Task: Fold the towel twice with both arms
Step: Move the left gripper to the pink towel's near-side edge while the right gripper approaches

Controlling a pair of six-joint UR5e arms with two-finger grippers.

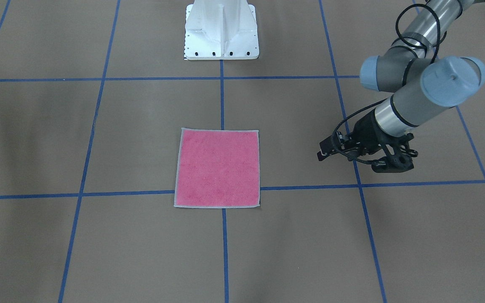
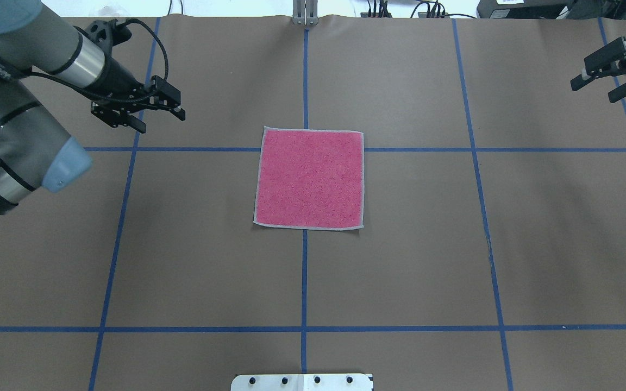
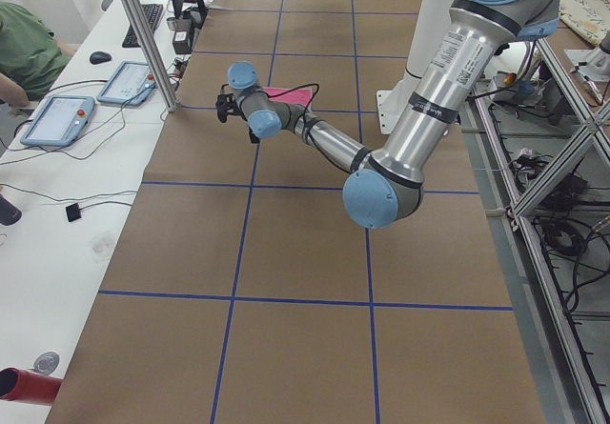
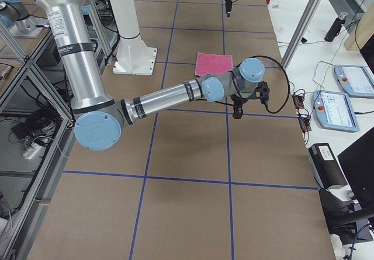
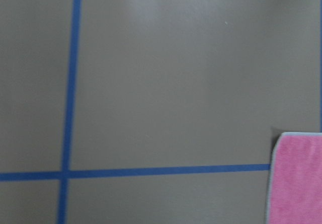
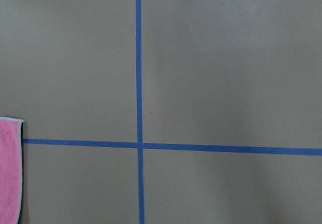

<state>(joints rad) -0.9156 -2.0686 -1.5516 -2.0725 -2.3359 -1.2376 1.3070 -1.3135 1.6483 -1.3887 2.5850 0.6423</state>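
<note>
Okay, you've got the towel point(image 2: 308, 179) lying flat and unfolded, pink face up, at the centre of the overhead frame a little above the middle. It lies over the crossing of two blue tape lines point(image 2: 304, 282) on the brown table cover point(image 2: 400, 271). Your left gripper point(image 2: 161, 120) hovers at upper left of that frame, well apart from the towel's left edge, jaws spread with nothing between them. Your right gripper point(image 2: 595, 91) sits at the upper right edge, farther from the towel, jaws likewise parted and empty. In the front-facing view the left arm point(image 1: 411, 105) comes in from the upper right, and only a tip of the right gripper shows at the left edge. The left wrist camera catches one towel corner at lower right of its frame, the right wrist camera another at lower left, grey border visible. At top centre of the front-facing view you see the white pedestal base point(image 1: 221, 31), apart from the towel.
</note>
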